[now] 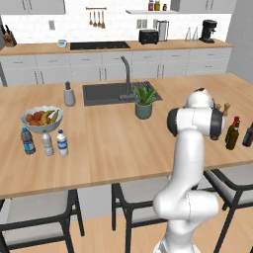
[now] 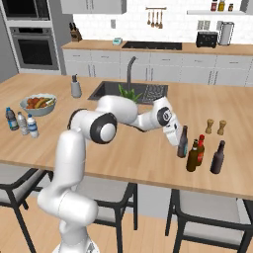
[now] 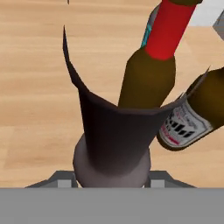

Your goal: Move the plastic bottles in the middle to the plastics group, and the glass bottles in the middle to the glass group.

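My gripper (image 2: 178, 140) is shut on the darker maroon glass bottle (image 2: 183, 142), which stands upright at the left edge of the glass group. In the hand view this bottle (image 3: 113, 140) rises dark between the fingers. Close beside it stand the amber bottle (image 2: 192, 156), the red-capped brown bottle (image 2: 200, 148) and the near-black bottle (image 2: 217, 157). Whether the held bottle's base rests on the counter I cannot tell. Far left, the bright-blue-labelled plastic bottle (image 2: 32, 126) stands next to the dark-blue-labelled one (image 2: 11, 119) and the pale one (image 2: 21, 122).
Two wooden shakers (image 2: 216, 127) stand just behind the glass bottles. A fruit bowl (image 2: 38, 104) sits behind the plastic bottles. The sink (image 2: 129, 91), a potted plant (image 1: 144, 101) and a soap dispenser (image 2: 75, 88) are at mid-counter. Stools stand below the front edge.
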